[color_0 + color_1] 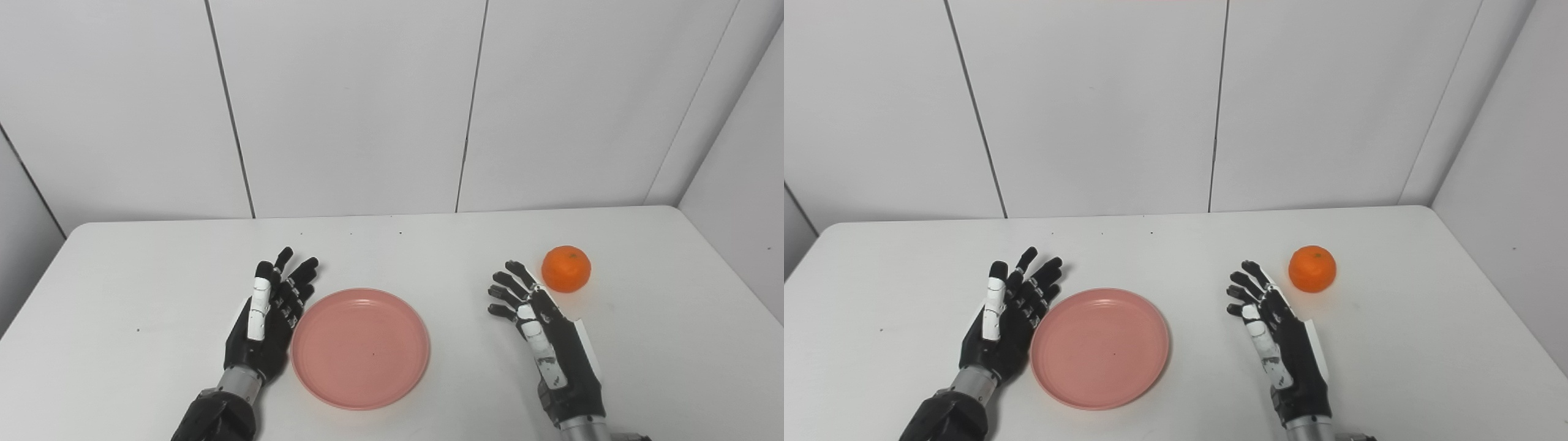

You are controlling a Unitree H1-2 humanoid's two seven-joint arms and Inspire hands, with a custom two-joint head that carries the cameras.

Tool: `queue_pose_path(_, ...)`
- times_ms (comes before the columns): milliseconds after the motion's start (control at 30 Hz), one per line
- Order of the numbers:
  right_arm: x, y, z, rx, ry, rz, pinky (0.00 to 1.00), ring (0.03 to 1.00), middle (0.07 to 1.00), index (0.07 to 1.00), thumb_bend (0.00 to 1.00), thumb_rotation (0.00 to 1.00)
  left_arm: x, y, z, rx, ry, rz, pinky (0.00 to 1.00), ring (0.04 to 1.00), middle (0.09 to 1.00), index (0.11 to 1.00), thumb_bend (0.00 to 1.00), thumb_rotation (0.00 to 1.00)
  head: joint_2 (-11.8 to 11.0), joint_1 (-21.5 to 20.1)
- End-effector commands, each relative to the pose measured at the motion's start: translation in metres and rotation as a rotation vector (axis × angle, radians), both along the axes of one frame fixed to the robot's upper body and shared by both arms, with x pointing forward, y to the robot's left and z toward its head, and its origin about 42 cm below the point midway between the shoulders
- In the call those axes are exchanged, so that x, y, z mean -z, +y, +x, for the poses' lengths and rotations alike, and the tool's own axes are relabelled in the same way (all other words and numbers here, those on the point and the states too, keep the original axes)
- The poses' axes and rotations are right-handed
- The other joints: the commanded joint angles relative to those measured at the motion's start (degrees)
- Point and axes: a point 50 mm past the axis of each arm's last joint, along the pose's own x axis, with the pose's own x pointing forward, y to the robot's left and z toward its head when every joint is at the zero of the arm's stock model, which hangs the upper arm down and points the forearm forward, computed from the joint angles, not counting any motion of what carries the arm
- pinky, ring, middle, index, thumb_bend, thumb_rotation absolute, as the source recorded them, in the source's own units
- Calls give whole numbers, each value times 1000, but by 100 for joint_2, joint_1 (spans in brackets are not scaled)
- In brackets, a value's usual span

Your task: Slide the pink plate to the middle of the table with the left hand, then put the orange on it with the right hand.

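Note:
A round pink plate [360,346] lies flat on the white table [153,294], near its front and about the middle. My left hand [268,317] stands edge-on right at the plate's left rim, fingers stretched out and apart, holding nothing. An orange [566,268] sits on the table to the right, further back. My right hand [539,331] is open, fingers spread, just left of and in front of the orange, with a small gap between fingertips and fruit.
White wall panels [349,104] rise behind the table's far edge, and a side wall [741,184] closes in at the right. Tiny dark specks dot the tabletop.

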Motion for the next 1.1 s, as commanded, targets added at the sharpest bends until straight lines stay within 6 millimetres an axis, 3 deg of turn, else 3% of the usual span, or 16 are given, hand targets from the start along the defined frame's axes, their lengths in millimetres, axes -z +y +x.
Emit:
queue_pose_path(0, -28, -4, 14, -7, -122, -74, 717, 802, 829, 869, 796, 818, 15, 0, -4, 4, 61, 7, 1000, 951, 843, 1000, 860, 810, 6, 12)
queue_pose_path(267, -71, -25, 58, 34, -247, -306, 657, 766, 807, 853, 779, 859, 14, 2, -5, 13, 51, -1, 1000, 935, 815, 1000, 859, 803, -28, 43)
queue_pose_path(300, -74, -27, 61, 39, -257, -330, 652, 759, 797, 816, 799, 868, 15, 2, -5, 14, 51, -1, 1000, 936, 814, 1000, 858, 803, -28, 43)
queue_pose_path(500, -103, -35, 78, 127, -326, -655, 670, 764, 792, 773, 823, 890, 15, 5, -6, 18, 54, -8, 1000, 946, 821, 1000, 858, 808, -36, 48)
queue_pose_path(600, -116, -41, 85, 198, -343, -846, 625, 736, 781, 780, 867, 926, 16, 7, -6, 17, 55, -3, 1000, 946, 819, 1000, 854, 804, -40, 70)
queue_pose_path(833, -124, -62, 110, 343, -362, -1106, 657, 765, 781, 773, 868, 914, 17, 10, -8, 4, 65, -2, 1000, 944, 836, 1000, 858, 814, -24, 57)
queue_pose_path(1067, -120, -79, 133, 402, -248, -1251, 724, 793, 795, 785, 907, 907, 18, 12, -9, -1, 66, 0, 1000, 936, 814, 1000, 853, 809, -8, 31)
